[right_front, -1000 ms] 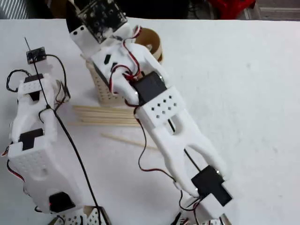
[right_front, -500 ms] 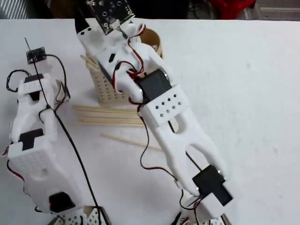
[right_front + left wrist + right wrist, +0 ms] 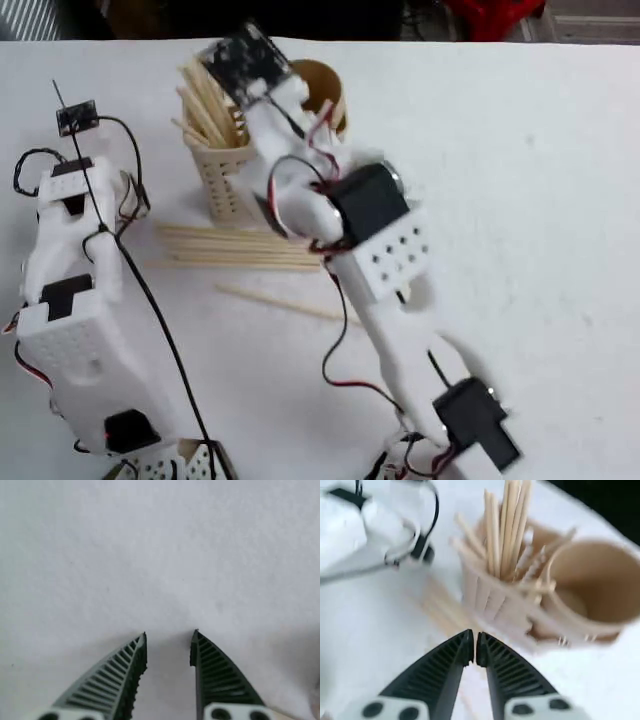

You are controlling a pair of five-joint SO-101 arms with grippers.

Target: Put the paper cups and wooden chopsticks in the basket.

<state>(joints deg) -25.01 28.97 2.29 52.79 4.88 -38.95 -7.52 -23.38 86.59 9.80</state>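
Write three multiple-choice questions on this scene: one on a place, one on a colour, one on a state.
1. Where do the loose chopsticks lie? A on the table by the basket; B on a plate; C on the floor.
2. What colour is the cup? A blue; B brown; C green.
3. How are the left jaws? A shut on a chopstick; B shut on a cup; C open, empty.
Answers: A, they lie flat near its foot; B, its wall is brown; C, bare table shows between them.

2 white arms (image 3: 395, 340) with black servos (image 3: 365, 200), red-black cables (image 3: 327, 362), dark ribbed claws (image 3: 169, 634).
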